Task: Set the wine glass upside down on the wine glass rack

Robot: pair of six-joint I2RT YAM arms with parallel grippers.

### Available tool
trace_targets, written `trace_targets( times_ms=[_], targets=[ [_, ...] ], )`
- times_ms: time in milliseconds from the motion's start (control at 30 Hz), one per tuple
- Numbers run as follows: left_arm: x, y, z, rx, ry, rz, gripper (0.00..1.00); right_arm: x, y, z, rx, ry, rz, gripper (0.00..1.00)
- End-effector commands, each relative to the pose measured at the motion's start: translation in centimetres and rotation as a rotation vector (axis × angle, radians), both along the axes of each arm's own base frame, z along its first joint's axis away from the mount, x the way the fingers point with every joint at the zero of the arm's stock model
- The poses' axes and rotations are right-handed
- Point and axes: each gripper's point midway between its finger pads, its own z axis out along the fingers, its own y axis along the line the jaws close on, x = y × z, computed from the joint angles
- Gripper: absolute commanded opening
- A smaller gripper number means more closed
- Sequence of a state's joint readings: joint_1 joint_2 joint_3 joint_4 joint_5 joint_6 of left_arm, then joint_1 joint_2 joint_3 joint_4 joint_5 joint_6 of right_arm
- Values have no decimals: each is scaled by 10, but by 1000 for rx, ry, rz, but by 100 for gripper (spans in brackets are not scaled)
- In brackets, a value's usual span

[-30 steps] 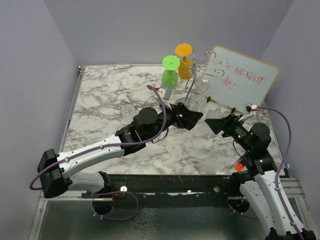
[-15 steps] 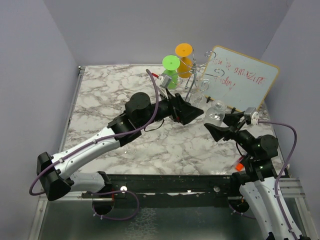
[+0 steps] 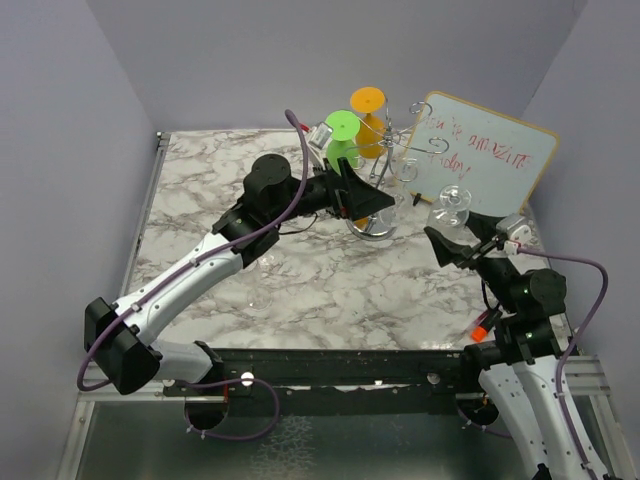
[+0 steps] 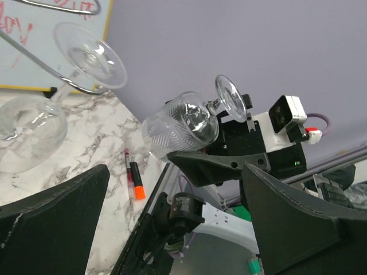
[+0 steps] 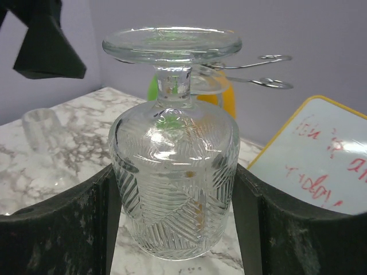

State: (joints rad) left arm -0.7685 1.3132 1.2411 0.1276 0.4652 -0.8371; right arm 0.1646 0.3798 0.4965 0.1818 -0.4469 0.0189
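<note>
My right gripper [image 3: 447,240] is shut on a clear cut-pattern wine glass [image 5: 175,172], held upside down by its bowl with the foot on top; the glass also shows in the top view [image 3: 450,207] and in the left wrist view [image 4: 183,123]. The chrome wire wine glass rack [image 3: 385,170] stands at the back centre, left of the glass. Another clear glass [image 4: 31,129] hangs upside down on a rack arm [image 4: 51,71]. My left gripper [image 3: 385,203] is open and empty in front of the rack's base.
A green glass [image 3: 340,140] and an orange glass [image 3: 368,120] hang upside down on the rack's far side. A white board [image 3: 480,160] with red writing leans behind right. An orange-capped marker [image 3: 480,327] lies near the right front edge.
My right gripper has lifted the wine glass up and to the right. My left arm has swung back toward the rack, its gripper still open.
</note>
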Motion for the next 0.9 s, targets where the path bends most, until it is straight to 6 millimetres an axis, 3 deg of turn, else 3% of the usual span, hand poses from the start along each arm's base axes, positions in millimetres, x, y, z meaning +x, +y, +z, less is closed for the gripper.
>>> trace_targets(
  times_ms=[0, 200, 300, 433, 600, 867],
  targets=[
    [2, 15, 7, -3, -7, -1, 99, 19, -37, 29, 36, -75, -230, 14],
    [10, 35, 4, 57, -50, 63, 99, 57, -97, 21, 296, 42, -578, 13],
    [11, 44, 1, 91, -66, 86, 99, 76, -113, 16, 370, 83, -682, 13],
    [12, 53, -1, 129, -92, 108, 99, 105, -111, 8, 386, 126, -701, 12],
    [16, 62, -4, 171, -126, 140, 99, 128, -105, 4, 360, 116, -688, 12],
    [18, 71, -3, 223, -199, 167, 99, 162, -68, 8, 258, 100, -518, 11]
  ],
)
